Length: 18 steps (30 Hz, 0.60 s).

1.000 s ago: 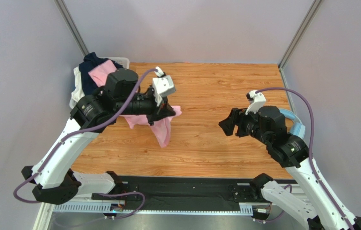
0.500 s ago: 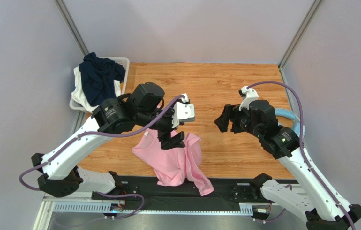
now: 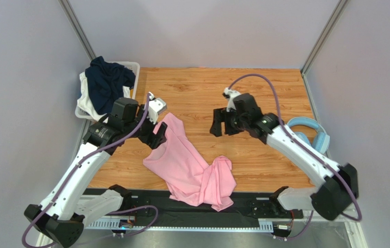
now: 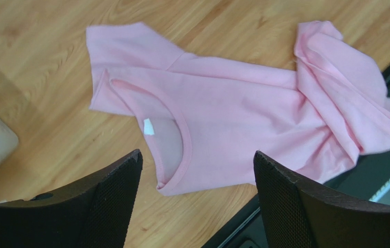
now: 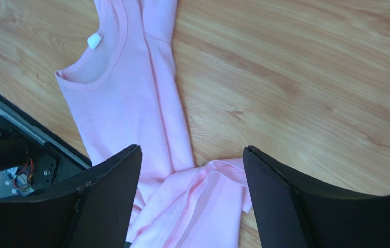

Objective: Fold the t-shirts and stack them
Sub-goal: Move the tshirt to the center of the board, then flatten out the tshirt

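Left gripper (image 3: 157,136) and right gripper (image 3: 223,127) hover wide open by the pink t-shirt (image 3: 181,163) (hem bunched), likely to flatten it.

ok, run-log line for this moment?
step: pink t-shirt lying on table, unfolded, hem end bunched | left gripper: open, empty, near collar | right gripper: open, empty | navy t-shirt: heaped in basket

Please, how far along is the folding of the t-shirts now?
Done: the pink t-shirt lies on the table, out of the basket, but crumpled at one end. In hand: nothing; the left gripper and right gripper hover open near it. Left: fold it, fetch the navy t-shirt from the basket, fold and stack.
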Each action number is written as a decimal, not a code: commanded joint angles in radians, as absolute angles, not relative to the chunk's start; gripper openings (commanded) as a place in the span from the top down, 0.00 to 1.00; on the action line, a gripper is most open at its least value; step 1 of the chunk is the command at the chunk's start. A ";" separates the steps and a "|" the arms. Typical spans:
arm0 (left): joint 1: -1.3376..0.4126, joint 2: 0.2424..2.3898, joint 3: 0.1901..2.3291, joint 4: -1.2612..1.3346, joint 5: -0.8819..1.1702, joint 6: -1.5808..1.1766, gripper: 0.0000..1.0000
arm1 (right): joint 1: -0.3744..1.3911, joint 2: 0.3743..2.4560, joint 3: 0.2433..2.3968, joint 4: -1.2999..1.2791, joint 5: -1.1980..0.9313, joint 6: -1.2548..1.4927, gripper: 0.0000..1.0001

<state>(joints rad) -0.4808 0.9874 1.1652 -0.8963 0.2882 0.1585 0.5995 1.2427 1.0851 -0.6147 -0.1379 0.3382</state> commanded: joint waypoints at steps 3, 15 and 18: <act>-0.145 0.983 1.075 -0.759 0.313 -0.026 0.20 | 0.742 1.650 1.346 -0.587 -0.291 0.279 0.30; 0.029 0.879 1.014 -0.744 0.374 -0.063 0.23 | 0.844 1.968 1.580 -0.567 -0.437 0.276 0.40; 0.034 0.870 1.009 -0.742 0.385 -0.071 0.23 | 0.845 2.069 1.699 -0.597 -0.491 0.261 0.41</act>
